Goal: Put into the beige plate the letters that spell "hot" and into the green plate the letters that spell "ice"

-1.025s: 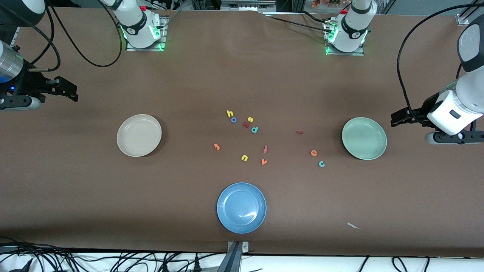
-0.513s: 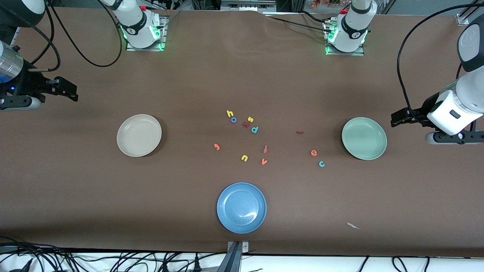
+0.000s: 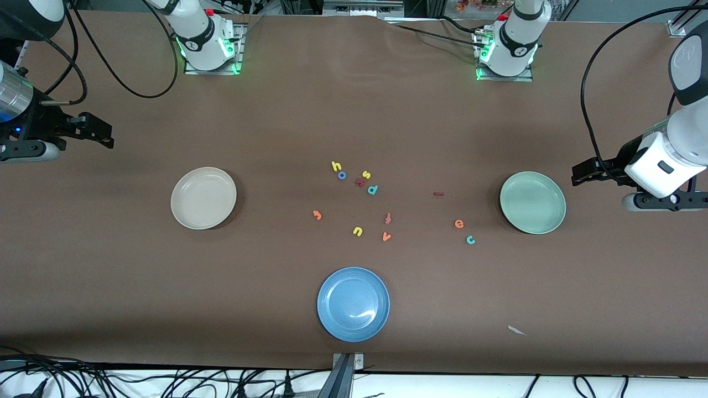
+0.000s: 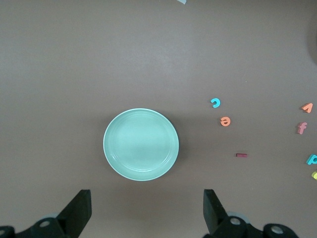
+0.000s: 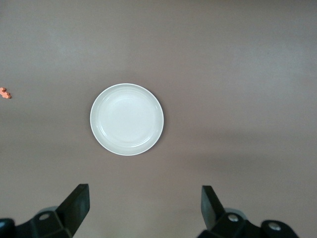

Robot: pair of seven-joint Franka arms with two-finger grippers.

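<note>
The yellow "h" (image 3: 336,165) and blue "o" (image 3: 342,175) lie together mid-table, and the orange "t" (image 3: 317,214) lies nearer the front camera. The dark red "i" (image 3: 438,193), orange "e" (image 3: 459,223) and teal "c" (image 3: 470,240) lie beside the green plate (image 3: 532,202). The beige plate (image 3: 203,198) sits toward the right arm's end. My left gripper (image 4: 147,196) hangs open and holds nothing, over bare table by the green plate (image 4: 141,144). My right gripper (image 5: 143,191) hangs open and holds nothing, over bare table by the beige plate (image 5: 127,119).
A blue plate (image 3: 353,304) sits near the table's front edge. Other letters lie mid-table: yellow "s" (image 3: 366,174), teal "d" (image 3: 373,189), yellow "u" (image 3: 357,231), orange "v" (image 3: 386,236) and a redder "t"-like one (image 3: 388,218). A paper scrap (image 3: 517,330) lies near the front.
</note>
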